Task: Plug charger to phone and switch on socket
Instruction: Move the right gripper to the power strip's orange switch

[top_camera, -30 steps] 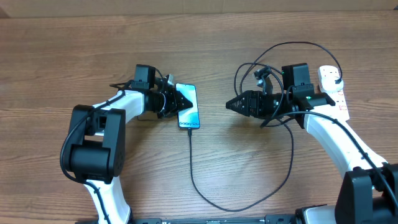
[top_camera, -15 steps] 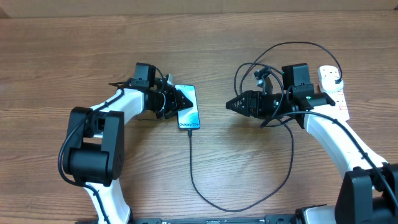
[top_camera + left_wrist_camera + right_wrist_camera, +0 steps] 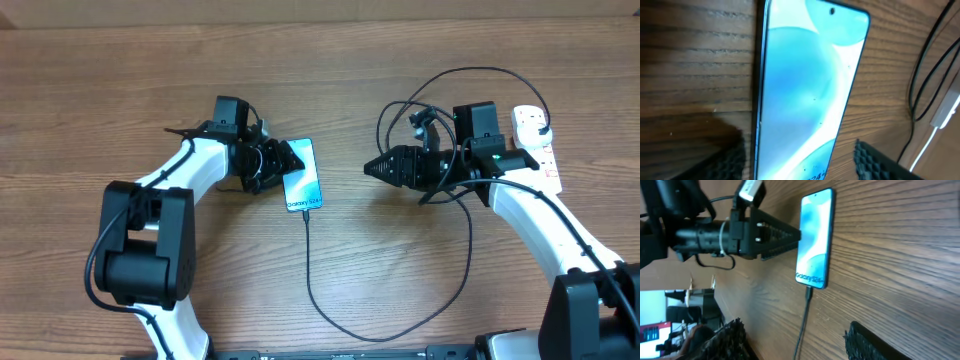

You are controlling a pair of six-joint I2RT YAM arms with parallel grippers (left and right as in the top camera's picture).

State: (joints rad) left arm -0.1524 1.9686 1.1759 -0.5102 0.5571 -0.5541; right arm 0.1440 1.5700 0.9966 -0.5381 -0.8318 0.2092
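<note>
The phone (image 3: 303, 176), its blue-turquoise screen lit, lies flat left of centre; it also shows in the left wrist view (image 3: 805, 85) and the right wrist view (image 3: 815, 237). The charger's thin black cable (image 3: 312, 285) joins the phone's near end, sweeps along the front and loops up at the right; it also shows in the right wrist view (image 3: 802, 325). Its plug end is hidden. My left gripper (image 3: 284, 163) is open, with its fingers (image 3: 800, 157) on either side of the phone. My right gripper (image 3: 371, 168) is open and empty, its fingers (image 3: 800, 342) pointing at the phone. The white socket strip (image 3: 537, 137) lies at the far right.
Cable loops (image 3: 455, 85) lie behind and around my right arm. More black cable (image 3: 920, 85) shows right of the phone in the left wrist view. The wooden table (image 3: 400, 260) carries nothing else.
My left arm has swung its elbow outward. The phone has shifted slightly toward the front and tilted a little. The right arm has not moved.
</note>
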